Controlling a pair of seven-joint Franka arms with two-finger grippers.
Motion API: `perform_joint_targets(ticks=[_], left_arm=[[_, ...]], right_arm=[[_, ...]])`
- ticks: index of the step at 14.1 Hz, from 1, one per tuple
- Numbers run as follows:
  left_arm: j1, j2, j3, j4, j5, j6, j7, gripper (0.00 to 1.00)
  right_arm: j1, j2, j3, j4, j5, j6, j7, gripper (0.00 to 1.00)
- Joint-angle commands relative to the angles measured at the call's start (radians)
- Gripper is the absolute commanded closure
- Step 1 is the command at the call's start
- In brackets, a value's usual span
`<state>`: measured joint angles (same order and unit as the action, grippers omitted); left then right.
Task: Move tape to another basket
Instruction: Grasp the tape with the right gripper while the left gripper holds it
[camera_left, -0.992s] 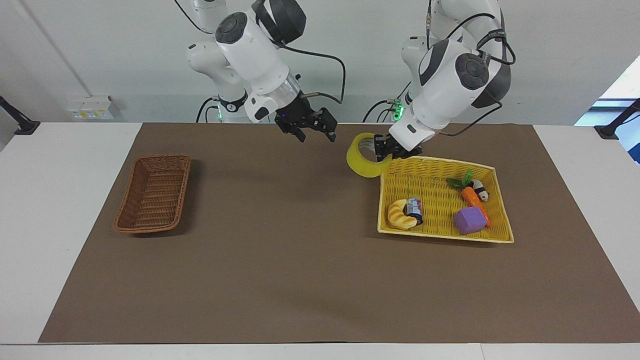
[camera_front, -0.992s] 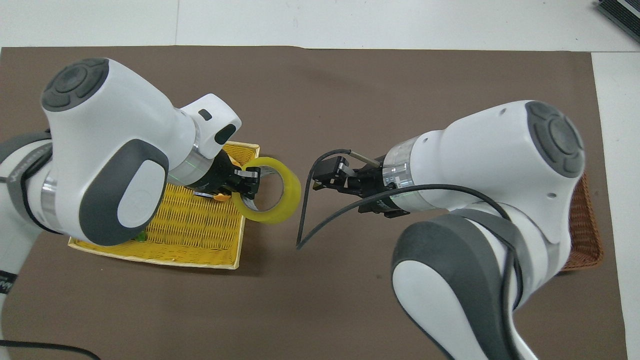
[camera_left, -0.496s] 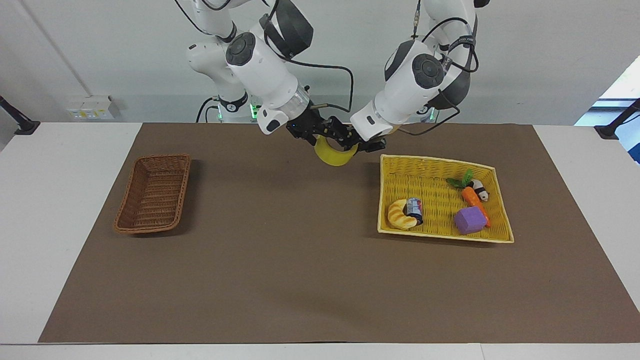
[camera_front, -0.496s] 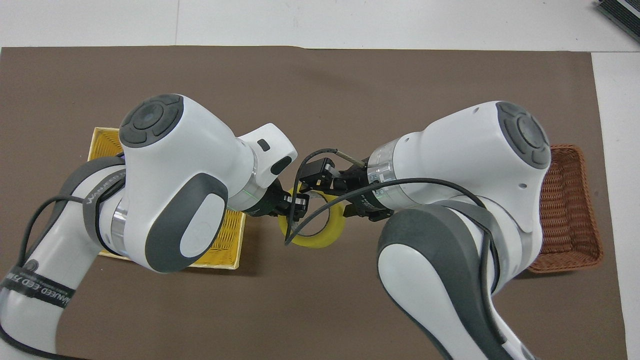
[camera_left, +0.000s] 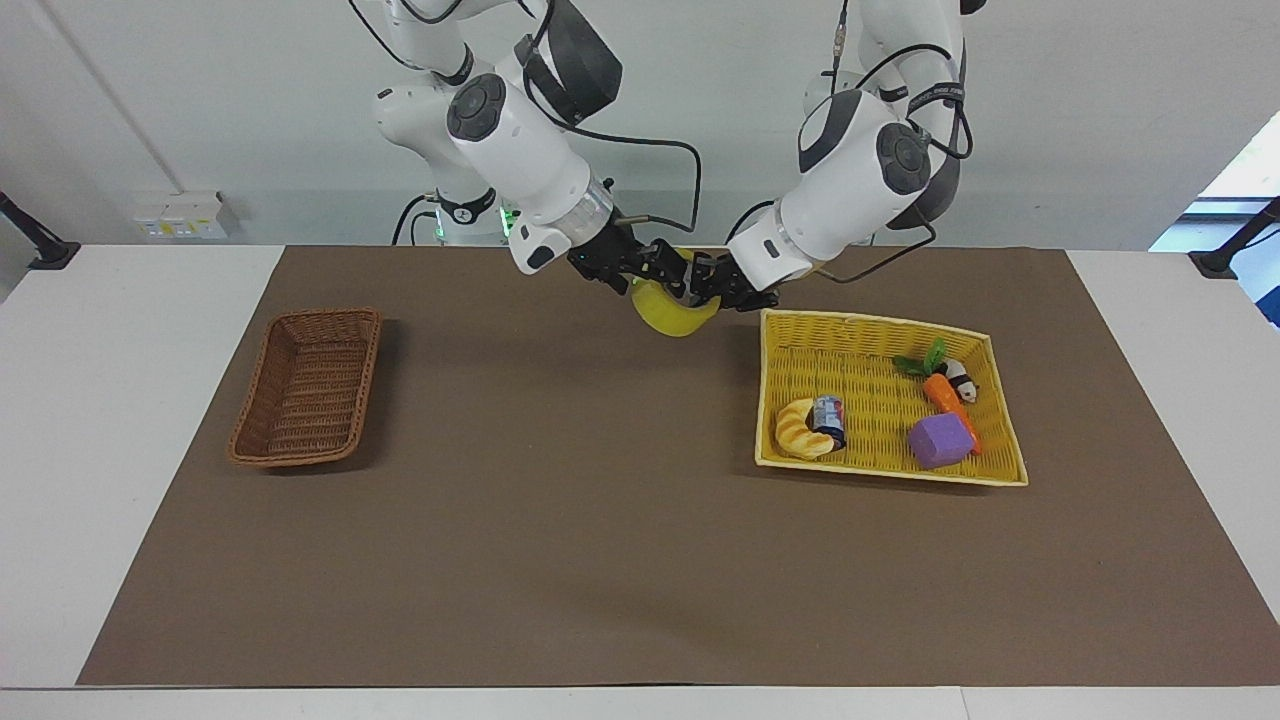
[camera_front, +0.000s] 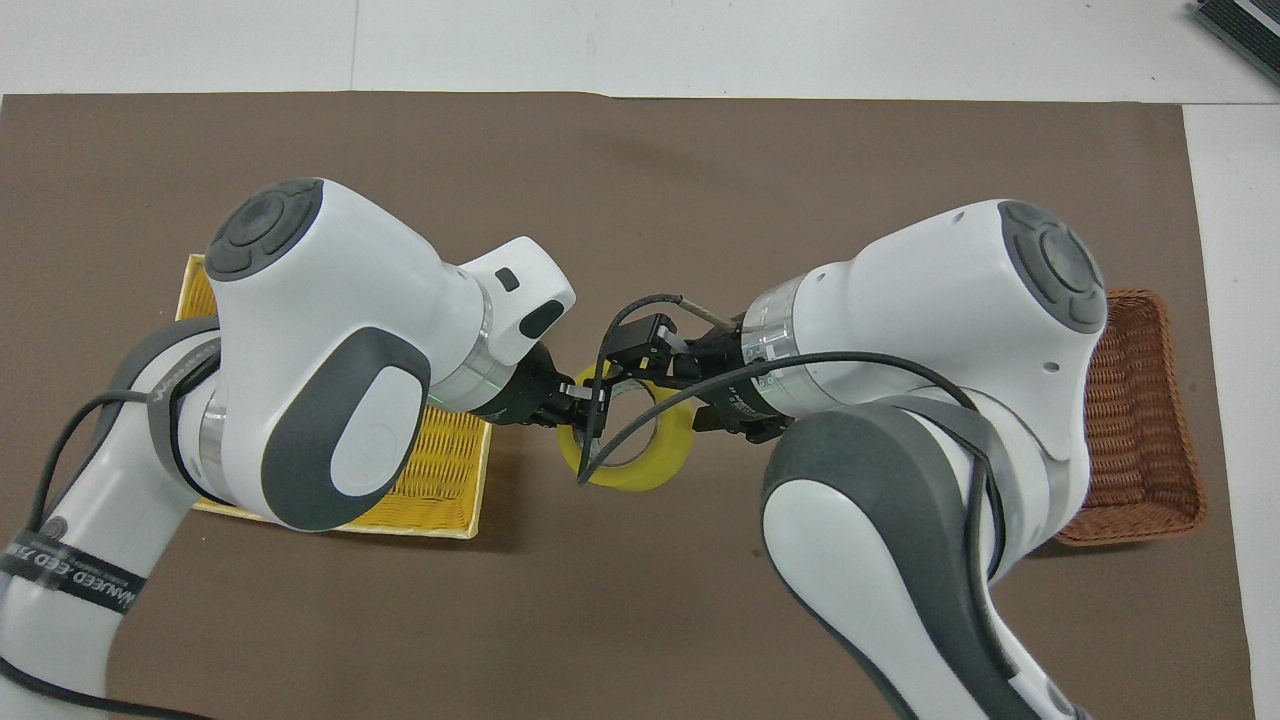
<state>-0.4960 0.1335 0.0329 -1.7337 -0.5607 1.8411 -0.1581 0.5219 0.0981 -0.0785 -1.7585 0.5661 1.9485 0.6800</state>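
Observation:
The yellow tape (camera_left: 672, 318) hangs in the air between my two grippers, over the brown mat beside the yellow tray. My left gripper (camera_left: 708, 287) is shut on its rim from the tray's side. My right gripper (camera_left: 652, 272) is at the tape's other side, touching or nearly touching it. In the overhead view the tape (camera_front: 628, 474) shows as a ring between the left gripper (camera_front: 583, 411) and the right gripper (camera_front: 648, 372). The brown wicker basket (camera_left: 305, 390) stands empty at the right arm's end of the table and also shows in the overhead view (camera_front: 1140, 430).
The yellow woven tray (camera_left: 880, 323) at the left arm's end holds a purple cube (camera_left: 940, 441), a toy carrot (camera_left: 946, 396), a croissant (camera_left: 798, 429) and a small can (camera_left: 829, 415). A brown mat (camera_left: 560, 520) covers the table.
My left gripper carried the tape from over the tray's corner toward the table's middle. My right gripper barely moved. In the last half second both barely shifted.

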Motion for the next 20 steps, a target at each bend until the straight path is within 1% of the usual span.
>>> perform_joint_targets(ticks=[1,2,3,4,9,10,11,12,15,20], left_arm=[[0.019,-0.02,-0.004,-0.014,-0.057,0.039,0.022,1.0],[0.017,-0.02,-0.005,-0.015,-0.062,0.052,0.022,1.0],[0.017,-0.02,-0.005,-0.015,-0.064,0.059,0.022,1.0],[0.016,-0.018,-0.005,-0.015,-0.064,0.063,0.022,1.0],[0.01,-0.018,-0.005,-0.015,-0.065,0.069,0.022,1.0],[0.007,-0.018,-0.004,-0.015,-0.064,0.069,0.02,0.65],[0.002,-0.022,-0.004,-0.015,-0.059,0.067,0.008,0.08],[0.001,-0.026,-0.004,-0.014,-0.056,0.066,0.003,0.0],[0.017,-0.054,0.004,-0.012,-0.056,0.053,-0.035,0.0],[0.125,-0.084,0.007,-0.001,-0.053,0.015,-0.04,0.0]], right_arm=[[-0.01,-0.008,0.005,-0.012,0.026,-0.008,0.004,0.25],[-0.01,-0.008,0.005,-0.012,0.029,-0.011,0.009,0.6],[-0.013,-0.008,0.003,-0.01,0.056,-0.022,0.01,0.81],[-0.028,-0.008,0.003,-0.01,0.072,-0.026,0.01,1.0],[-0.031,-0.008,0.003,-0.007,0.072,-0.034,0.026,1.0],[-0.033,-0.008,0.003,-0.007,0.072,-0.034,0.026,1.0],[-0.031,-0.008,0.003,-0.007,0.072,-0.034,0.024,1.0],[-0.033,-0.008,0.003,-0.007,0.072,-0.034,0.026,1.0],[-0.031,-0.008,0.003,-0.007,0.064,-0.034,0.026,1.0],[-0.036,-0.006,0.0,-0.003,0.032,-0.043,0.012,1.0]])
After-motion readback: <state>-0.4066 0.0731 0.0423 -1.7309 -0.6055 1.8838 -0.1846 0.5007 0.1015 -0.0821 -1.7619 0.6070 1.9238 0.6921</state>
